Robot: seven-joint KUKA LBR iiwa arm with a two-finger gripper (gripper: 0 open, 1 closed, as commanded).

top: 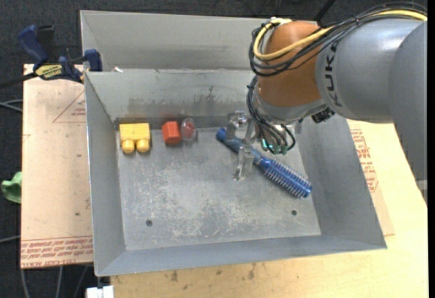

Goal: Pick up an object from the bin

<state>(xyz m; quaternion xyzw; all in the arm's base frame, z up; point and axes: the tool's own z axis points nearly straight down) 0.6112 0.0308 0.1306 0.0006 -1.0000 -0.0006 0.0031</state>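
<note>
The grey bin (pixel 204 222) has a mostly bare floor, with a few things along its far side. My arm (pixel 367 65) reaches in from the right, and my gripper (pixel 240 162) hangs low over the middle of the floor, at the handle end of a blue hairbrush (pixel 285 178). The brush lies at a slant, its handle toward the back wall and its bristle head toward the right wall. I cannot tell whether my gripper is open or closed, nor whether it touches the brush.

Well to the left, near the back wall, sit a yellow block (pixel 134 138) and a red block (pixel 171 133), with a small clear thing (pixel 188 128) just beside the red one.

I judge this to be the approach step, with nothing lifted yet. The next move calls for settling squarely across the thin handle and closing firmly on it, since a brush gripped off-centre may tip once raised.
</note>
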